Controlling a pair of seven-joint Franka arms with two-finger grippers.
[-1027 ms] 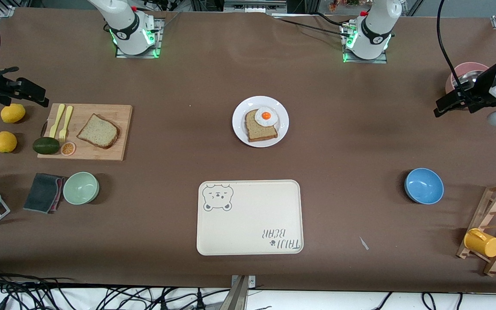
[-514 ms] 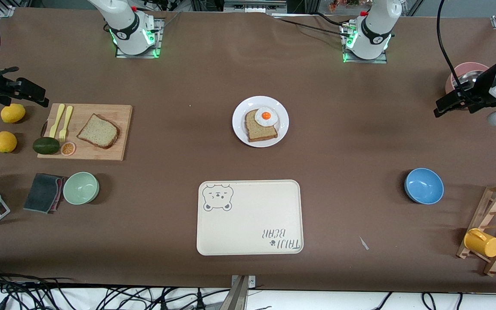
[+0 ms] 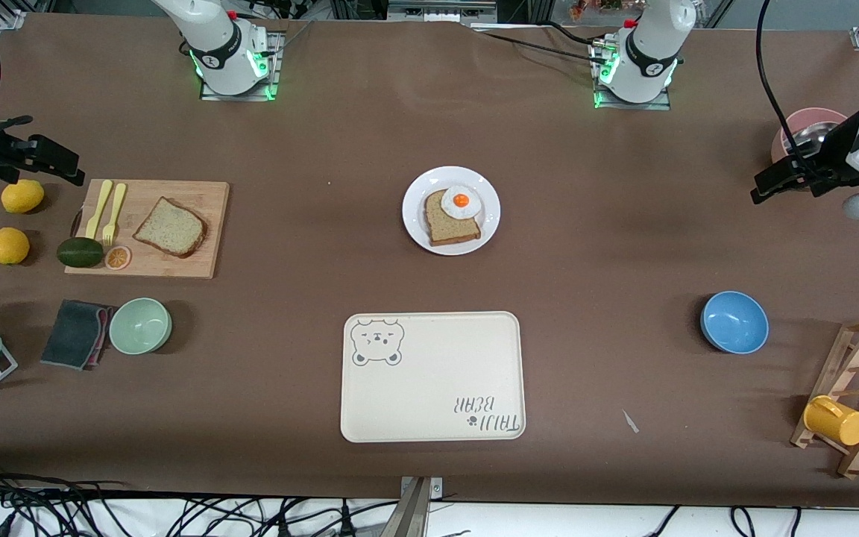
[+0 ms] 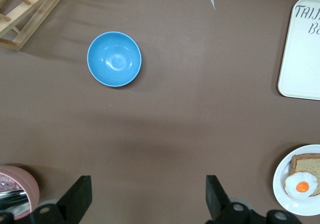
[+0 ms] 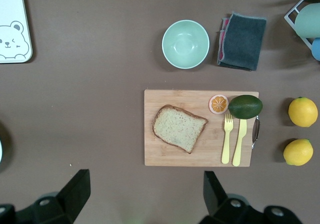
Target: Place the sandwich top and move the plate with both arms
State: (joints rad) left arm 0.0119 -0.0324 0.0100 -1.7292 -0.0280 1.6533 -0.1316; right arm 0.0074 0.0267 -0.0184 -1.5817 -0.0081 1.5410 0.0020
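sandwich top (image 3: 171, 227) lies flat on cutting board (image 3: 148, 228), toward right arm's end of surface. looks light, soft, crumbly: pinch crust edges gently. plate (image 3: 451, 210) mid-surface, likely stiff, slick; grip rim. right claw (image 5: 142, 196) spread above board; left claw (image 4: 145, 199) spread, waiting.

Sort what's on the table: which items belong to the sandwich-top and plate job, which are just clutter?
Job:
- sandwich top on the cutting board
- plate with bread slice and fried egg
- left gripper and right gripper, both open, waiting at the table ends

Clutter:
- bear tray
- blue bowl, green bowl
- lemons, avocado
- cloth, yellow mug
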